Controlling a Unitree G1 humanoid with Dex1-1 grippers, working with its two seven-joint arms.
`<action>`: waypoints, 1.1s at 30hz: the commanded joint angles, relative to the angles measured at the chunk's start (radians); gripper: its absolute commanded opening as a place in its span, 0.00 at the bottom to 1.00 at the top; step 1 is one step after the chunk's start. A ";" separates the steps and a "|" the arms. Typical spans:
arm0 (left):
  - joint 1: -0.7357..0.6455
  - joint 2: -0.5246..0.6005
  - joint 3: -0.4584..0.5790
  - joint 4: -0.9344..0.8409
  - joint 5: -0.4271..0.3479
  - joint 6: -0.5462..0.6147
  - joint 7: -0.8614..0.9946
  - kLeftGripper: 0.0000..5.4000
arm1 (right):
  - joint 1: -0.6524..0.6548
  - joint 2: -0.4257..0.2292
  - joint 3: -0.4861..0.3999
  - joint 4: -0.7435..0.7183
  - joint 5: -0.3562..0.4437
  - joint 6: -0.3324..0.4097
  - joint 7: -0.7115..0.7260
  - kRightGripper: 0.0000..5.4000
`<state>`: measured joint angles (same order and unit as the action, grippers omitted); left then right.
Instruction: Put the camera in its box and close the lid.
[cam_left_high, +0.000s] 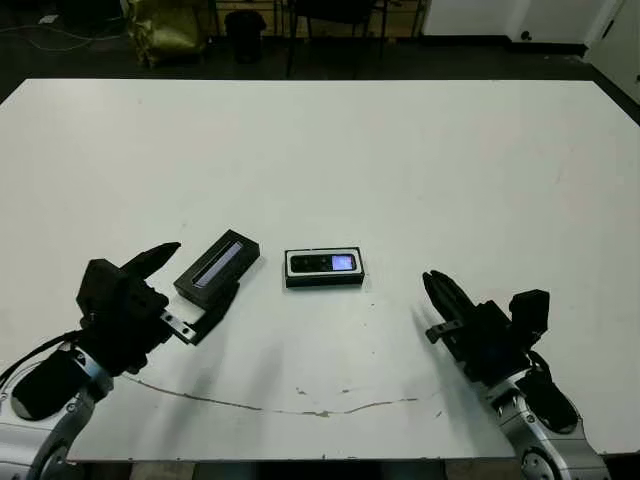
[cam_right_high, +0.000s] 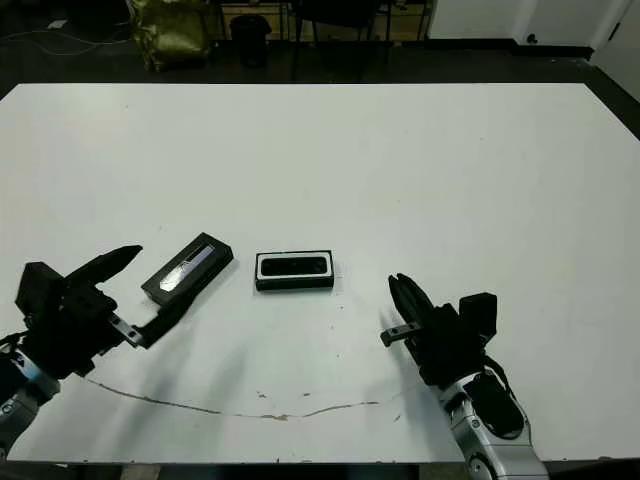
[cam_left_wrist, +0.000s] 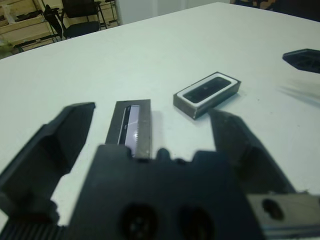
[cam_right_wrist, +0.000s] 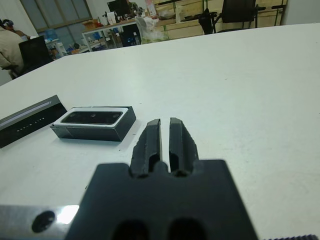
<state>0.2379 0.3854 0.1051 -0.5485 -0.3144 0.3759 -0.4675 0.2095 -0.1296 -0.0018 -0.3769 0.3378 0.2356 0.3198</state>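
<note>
The camera (cam_left_high: 325, 263) lies inside the box (cam_left_high: 324, 281) near the middle of the white table (cam_left_high: 400, 170). The lid (cam_left_high: 217, 265) rests just beside the box, off it. The left claw (cam_left_high: 185, 290) is spread wide near the lid — not touching it — while the right claw (cam_left_high: 437, 297) is pressed together, empty.

The left arm reaches in from the near left corner, its gripper (cam_left_high: 185, 290) spread wide, one finger (cam_left_high: 152, 257) pointing far-right, the other low beside it. The right arm comes from the near right, its gripper (cam_left_high: 436, 287) pressed closed, fingers (cam_right_wrist: 150, 142) pointing far-left.
</note>
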 joint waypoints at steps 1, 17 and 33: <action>0.019 -0.044 -0.008 0.033 0.001 0.011 0.049 1.00 | 0.007 -0.009 -0.012 0.018 0.012 0.003 0.008 0.00; 0.024 -0.120 -0.064 0.041 0.101 0.044 0.241 1.00 | 0.011 0.004 -0.022 0.037 0.059 -0.011 0.029 0.00; -0.017 -0.032 -0.072 0.052 0.193 0.088 0.194 1.00 | 0.014 0.002 -0.004 0.003 0.037 0.021 -0.003 0.00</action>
<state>0.2245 0.3354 0.0339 -0.5156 -0.1234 0.4428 -0.2604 0.2135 -0.1213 -0.0064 -0.3745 0.3777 0.2356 0.3276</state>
